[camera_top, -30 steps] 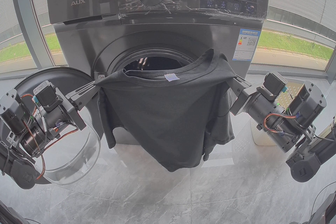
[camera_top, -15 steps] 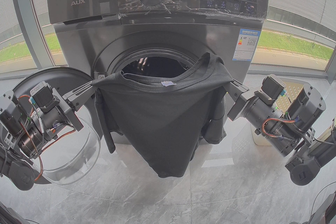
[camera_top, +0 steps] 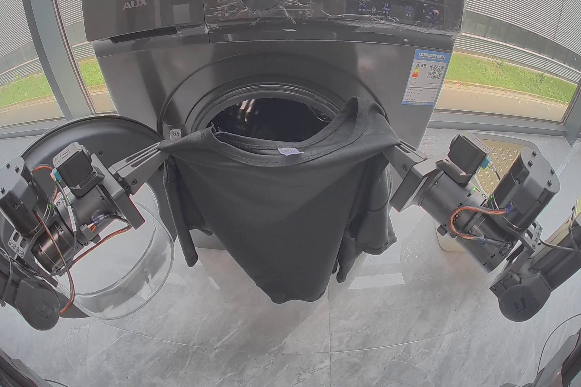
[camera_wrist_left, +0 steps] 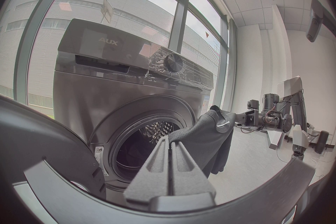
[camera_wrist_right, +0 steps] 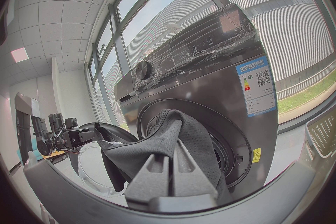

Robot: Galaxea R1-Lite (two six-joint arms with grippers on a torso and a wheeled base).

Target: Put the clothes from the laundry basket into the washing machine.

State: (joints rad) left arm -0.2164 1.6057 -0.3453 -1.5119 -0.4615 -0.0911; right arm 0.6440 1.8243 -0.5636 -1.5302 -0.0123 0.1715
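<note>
Squarely before washing machine (camera_top: 151, 74), shirt (camera_top: 284, 213) held spread

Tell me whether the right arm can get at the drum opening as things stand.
Probably yes. The door is swung wide to the left, and the right gripper, shut on the shirt, is near the right rim of the opening. Only the shirt itself hangs across the lower front.
</note>
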